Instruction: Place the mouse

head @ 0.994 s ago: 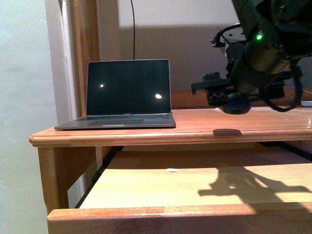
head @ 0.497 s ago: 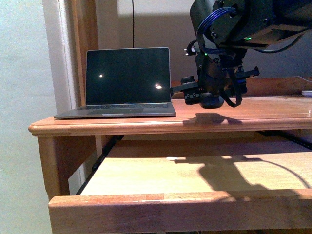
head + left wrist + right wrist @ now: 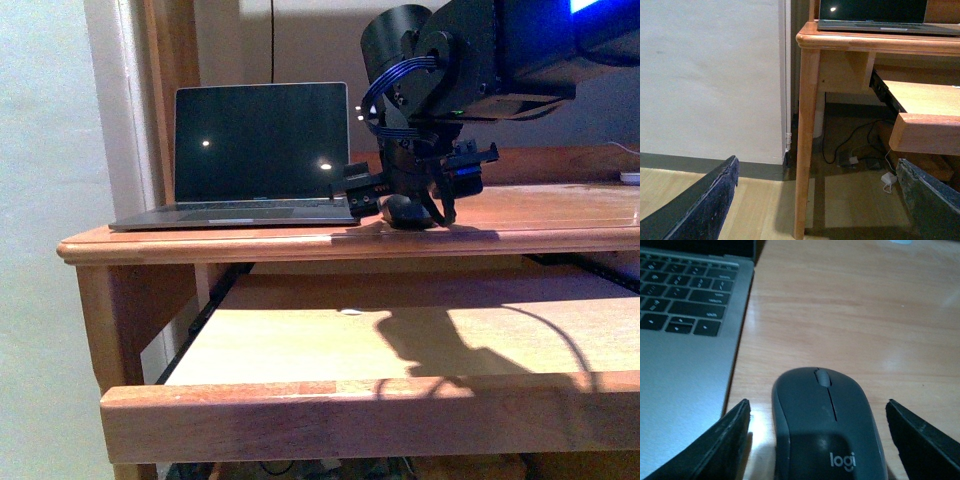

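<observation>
Mouse (image 3: pixel 827 425) flat on the desk (image 3: pixel 850 305), just right of the laptop (image 3: pixel 685 340), with a strip of bare wood between it and the laptop's side edge. Long axis front to back across the desk, close to parallel with that edge, leaning only slightly. Wheel end away from the robot, toward the back of the desk. "logi" end nearest the wrist camera, letters upright there. From the front, the mouse (image 3: pixel 405 212) a low dark dome on the desk top beside the laptop's front right corner, under the black arm.

Right gripper (image 3: pixel 820 445) low over the mouse and astride it, jaws wide. One finger (image 3: pixel 715 450) on the laptop side, the other (image 3: pixel 925 445) on the far side. Wood showing between each finger and the mouse's flank, the gap narrower on the side away from the laptop.

Laptop open on the left part of the desk top, its dark screen (image 3: pixel 260 150) facing the robot and carrying two small glints. Below the top, a shelf (image 3: pixel 300 345) pulled out toward the robot, crossed by the arm's shadow, with a tiny white speck (image 3: pixel 350 311) near its back.

Left gripper (image 3: pixel 815 210) down low beside the desk, near the floor, jaws wide. Between its fingers, the desk's leg (image 3: pixel 805 150) and floorboards. Beyond, a pale wall (image 3: pixel 710 75) and loose cables (image 3: pixel 855 150) under the desk.
</observation>
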Robot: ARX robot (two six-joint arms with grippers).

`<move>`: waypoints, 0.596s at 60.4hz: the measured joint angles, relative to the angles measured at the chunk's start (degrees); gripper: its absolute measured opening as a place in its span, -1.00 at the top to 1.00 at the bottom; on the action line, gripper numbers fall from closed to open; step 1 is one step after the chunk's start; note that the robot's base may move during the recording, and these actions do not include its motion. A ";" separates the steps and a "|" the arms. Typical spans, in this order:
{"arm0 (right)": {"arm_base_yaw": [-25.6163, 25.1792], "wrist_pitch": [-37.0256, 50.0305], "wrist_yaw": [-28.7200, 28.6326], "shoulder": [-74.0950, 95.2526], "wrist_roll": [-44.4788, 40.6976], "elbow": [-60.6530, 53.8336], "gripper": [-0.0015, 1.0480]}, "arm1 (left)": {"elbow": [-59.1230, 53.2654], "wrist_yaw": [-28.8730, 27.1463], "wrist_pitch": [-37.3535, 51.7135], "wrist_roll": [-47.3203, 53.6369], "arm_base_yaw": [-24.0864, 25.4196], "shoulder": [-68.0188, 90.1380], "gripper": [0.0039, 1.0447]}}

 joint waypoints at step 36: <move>-15.89 34.18 -27.78 -40.98 7.17 -55.01 -0.86 | 0.00 0.00 0.00 0.00 0.00 0.00 -0.86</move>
